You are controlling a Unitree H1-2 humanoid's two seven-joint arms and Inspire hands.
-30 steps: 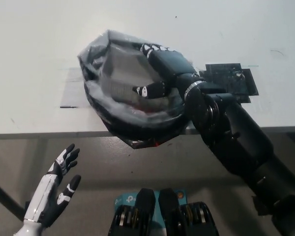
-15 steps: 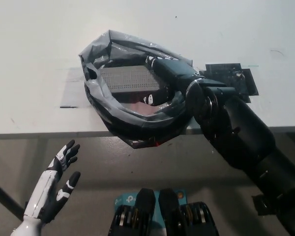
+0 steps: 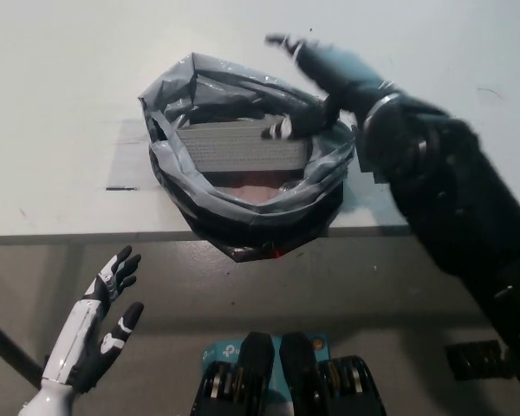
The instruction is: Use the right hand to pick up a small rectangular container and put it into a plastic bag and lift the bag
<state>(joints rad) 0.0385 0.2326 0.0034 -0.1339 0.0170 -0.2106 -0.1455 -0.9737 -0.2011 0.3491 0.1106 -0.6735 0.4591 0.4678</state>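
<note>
Now I see my right hand (image 3: 329, 74) blurred above the bag's (image 3: 243, 204) far rim, fingers spread, gripping nothing. Inside the open bag at the surface's (image 3: 69, 87) near edge lies the container (image 3: 230, 147). My left hand (image 3: 100, 325) rests open, low.

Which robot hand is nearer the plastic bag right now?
Right. The black right robot hand is open over the plastic bag at its far right rim; the white left robot hand rests open below the table edge.
</note>
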